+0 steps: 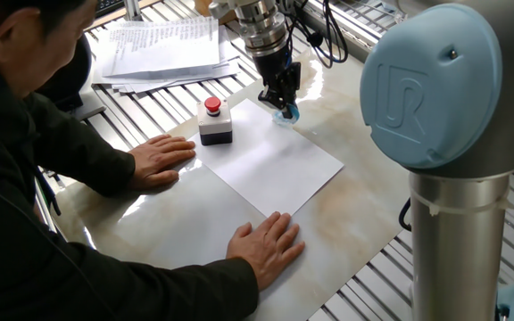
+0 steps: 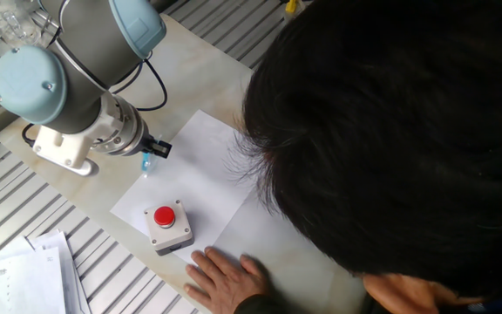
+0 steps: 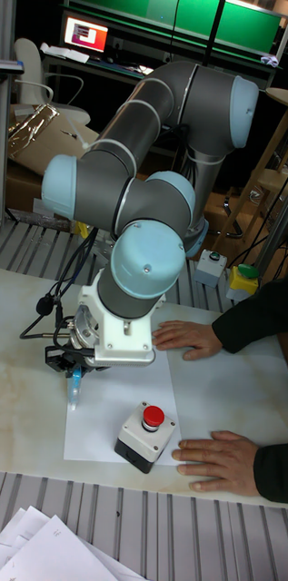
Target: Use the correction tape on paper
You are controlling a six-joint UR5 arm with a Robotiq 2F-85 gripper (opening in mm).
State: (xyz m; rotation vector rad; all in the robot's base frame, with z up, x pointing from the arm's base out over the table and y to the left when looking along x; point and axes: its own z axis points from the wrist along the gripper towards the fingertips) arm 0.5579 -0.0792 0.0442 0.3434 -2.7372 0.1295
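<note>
The blank white paper (image 1: 275, 160) (image 2: 200, 170) (image 3: 103, 422) lies on the marble table top. My gripper (image 1: 282, 101) (image 2: 151, 153) (image 3: 69, 370) is shut on the light-blue correction tape (image 1: 288, 113) (image 2: 147, 161) (image 3: 73, 388). It holds the dispenser upright with its tip down at the sheet's far edge. Whether the tip touches the paper I cannot tell.
A grey box with a red button (image 1: 214, 122) (image 2: 167, 226) (image 3: 146, 436) stands on the sheet's edge. A person's two hands (image 1: 161, 157) (image 1: 266, 242) press flat beside and on the paper. Printed pages (image 1: 163, 49) are stacked at the back. The person's head (image 2: 390, 131) hides much of the table.
</note>
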